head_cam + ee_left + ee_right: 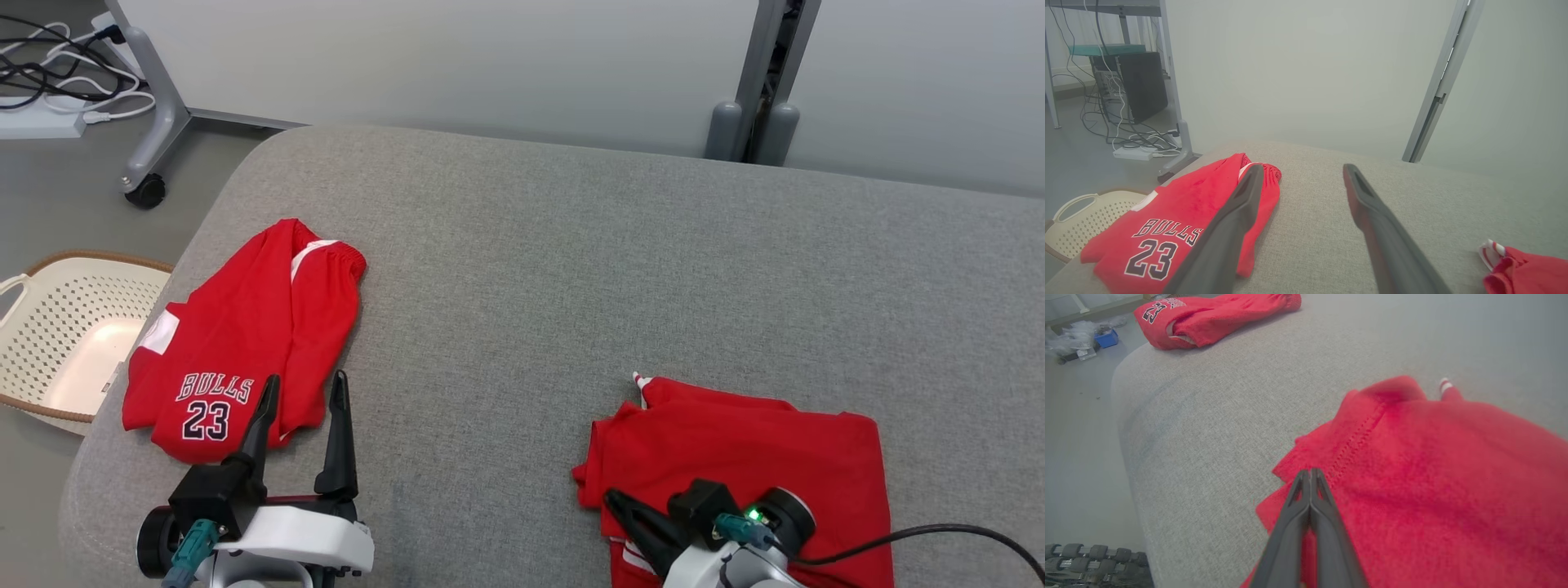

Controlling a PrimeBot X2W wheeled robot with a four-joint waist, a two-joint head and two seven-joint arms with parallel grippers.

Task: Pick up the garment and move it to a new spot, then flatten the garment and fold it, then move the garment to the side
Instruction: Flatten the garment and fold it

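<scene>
Grey cushioned surface (571, 269) before a pale wall (457, 65); basket (73, 327) on the floor, left. Left gripper (306, 376) gapes wide beside the folded Bulls shorts (245, 327). Right gripper (1310, 473), jaws pressed together, sits over the red garment (751, 441), near right.

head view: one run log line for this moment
left gripper open, near bulls 23 garment | right gripper shut, tips at folded red garment edge

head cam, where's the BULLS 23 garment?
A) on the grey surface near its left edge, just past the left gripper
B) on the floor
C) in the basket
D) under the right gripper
A: the BULLS 23 garment lies on the grey surface by its left edge, just beyond the open left gripper. The basket stands off that edge, and the shut right gripper is over the other red garment.
</scene>
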